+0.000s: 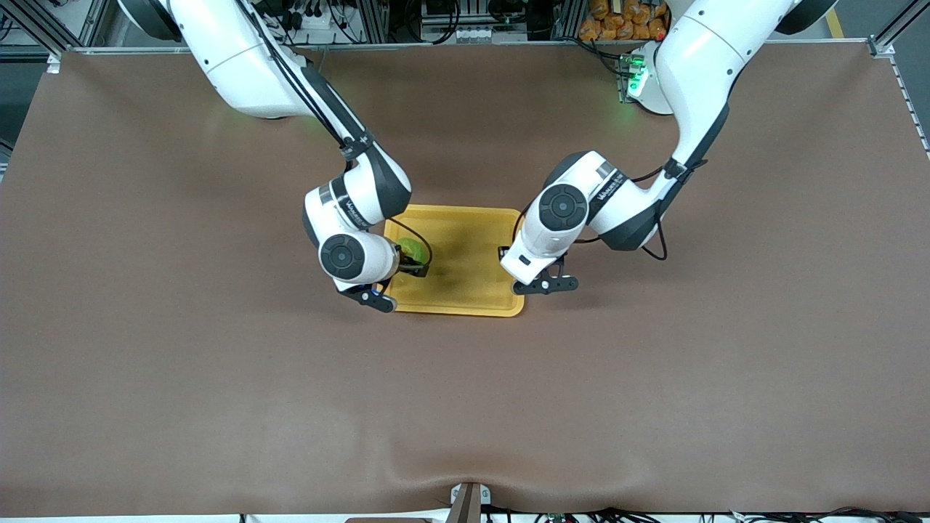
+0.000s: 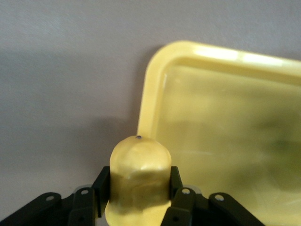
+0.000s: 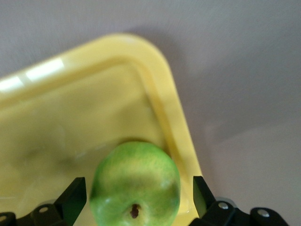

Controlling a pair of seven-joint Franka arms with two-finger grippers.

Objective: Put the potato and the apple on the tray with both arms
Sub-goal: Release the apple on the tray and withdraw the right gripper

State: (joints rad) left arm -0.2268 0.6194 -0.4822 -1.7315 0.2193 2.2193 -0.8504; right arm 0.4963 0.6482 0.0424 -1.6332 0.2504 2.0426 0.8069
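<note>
The yellow tray (image 1: 465, 290) lies mid-table. The green apple (image 1: 411, 250) sits in it by the rim at the right arm's end, stem spot up, also in the right wrist view (image 3: 136, 181). My right gripper (image 3: 139, 194) is open around the apple, with a gap between each finger and the fruit; it also shows in the front view (image 1: 411, 264). My left gripper (image 2: 139, 184) is shut on the yellow potato (image 2: 139, 162), held above the table just beside the tray's rim (image 2: 149, 89) at the left arm's end. In the front view the left wrist (image 1: 541, 250) hides the potato.
Brown cloth covers the table (image 1: 218, 378) all round the tray. Orange packets (image 1: 625, 18) and cables lie off the table's edge by the arm bases. The cloth has a fold at the edge nearest the front camera (image 1: 465, 476).
</note>
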